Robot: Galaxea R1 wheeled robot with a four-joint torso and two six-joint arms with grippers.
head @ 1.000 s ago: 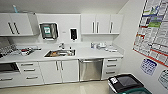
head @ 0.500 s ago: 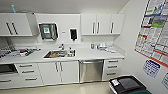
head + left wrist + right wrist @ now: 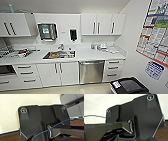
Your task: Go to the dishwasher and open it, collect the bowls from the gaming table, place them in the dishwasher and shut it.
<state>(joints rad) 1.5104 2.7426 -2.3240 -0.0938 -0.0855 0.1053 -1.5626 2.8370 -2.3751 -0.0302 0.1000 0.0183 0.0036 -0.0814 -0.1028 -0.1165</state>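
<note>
1 steel dishwasher (image 3: 91,72) sits shut under the white counter (image 3: 82,53) – tool states unclear.

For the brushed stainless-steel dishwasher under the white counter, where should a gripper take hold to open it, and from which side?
Probably at the top edge of the brushed stainless-steel dishwasher, coming from the front. Its door is shut, flush with the white cabinet doors beside it, and a darker band runs along the top just under the white countertop. Whether that band is a handle cannot be told.

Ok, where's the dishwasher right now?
In the head view the dishwasher sits closed under the white counter, right of centre, between the double cabinet doors below the sink and a drawer stack.
</note>
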